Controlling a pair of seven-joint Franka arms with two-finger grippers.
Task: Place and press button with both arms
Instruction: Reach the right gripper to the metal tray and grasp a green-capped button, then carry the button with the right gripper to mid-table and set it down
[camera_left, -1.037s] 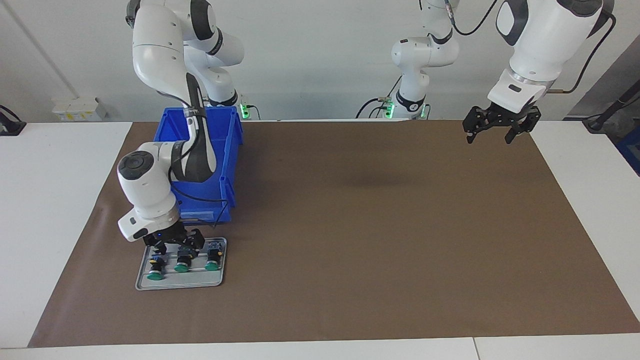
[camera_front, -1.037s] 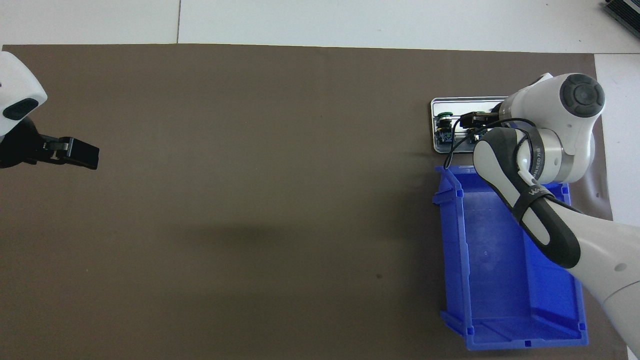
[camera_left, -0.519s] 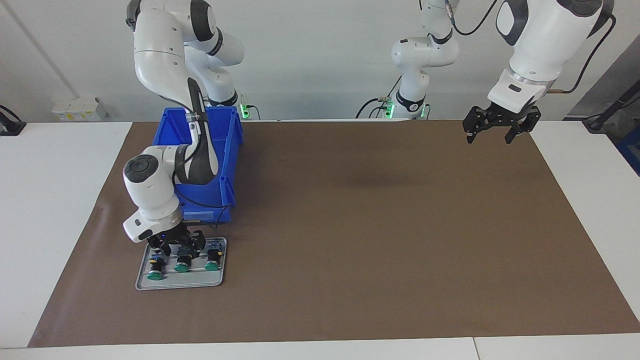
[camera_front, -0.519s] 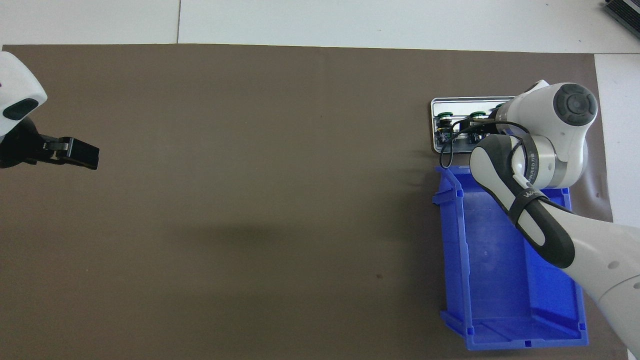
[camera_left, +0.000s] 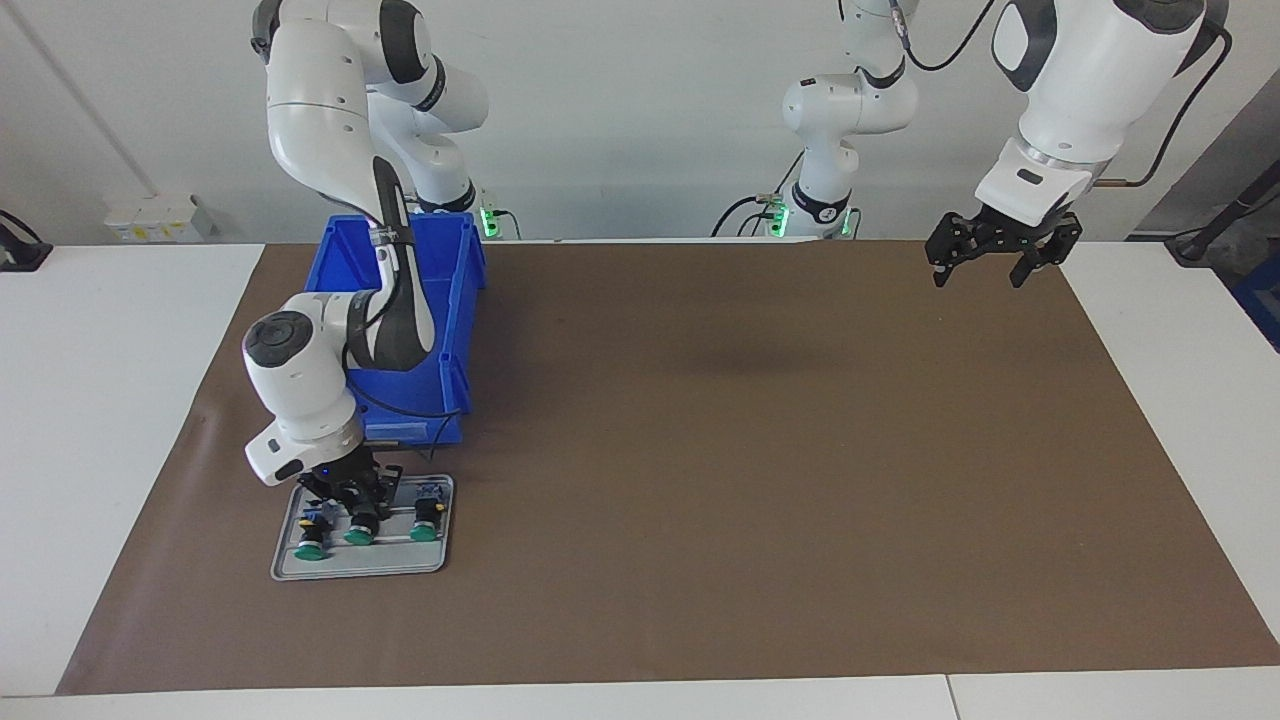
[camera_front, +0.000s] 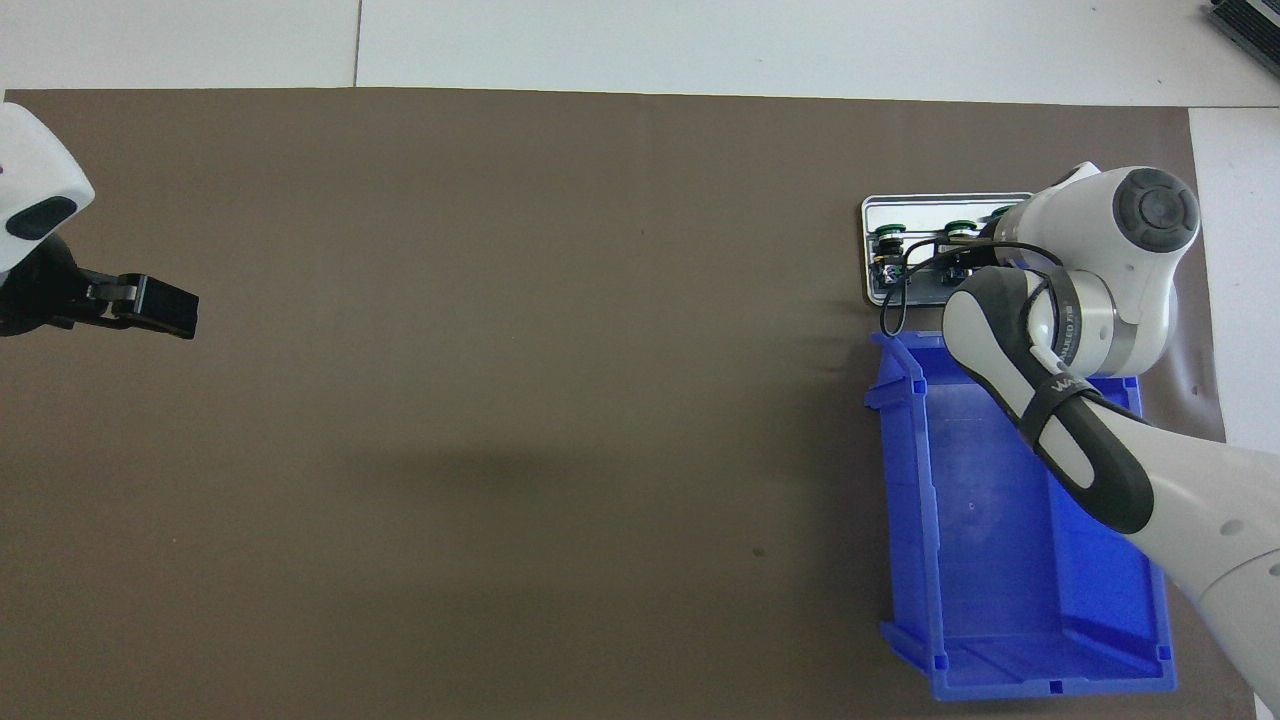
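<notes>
A small metal tray (camera_left: 385, 566) holds three green-capped push-buttons in a row. My right gripper (camera_left: 358, 500) is down on the tray, its fingers drawn in around the black body of the middle button (camera_left: 358, 536). The other two buttons (camera_left: 311, 549) (camera_left: 424, 531) lie on either side of it. In the overhead view my right wrist covers only the right part of the tray (camera_front: 872, 212), and three green caps (camera_front: 888, 232) (camera_front: 962, 227) show, one only in part. My left gripper (camera_left: 992, 262) waits open and empty, raised over the mat at the left arm's end; it also shows in the overhead view (camera_front: 165, 307).
An open blue bin (camera_left: 455, 330) stands next to the tray, nearer to the robots; the right arm reaches over it. It looks empty in the overhead view (camera_front: 1000, 560). A brown mat (camera_left: 760, 480) covers the table.
My right gripper has come down onto the tray and its fingers have closed in from wide open around the middle button. The left arm has not moved.
</notes>
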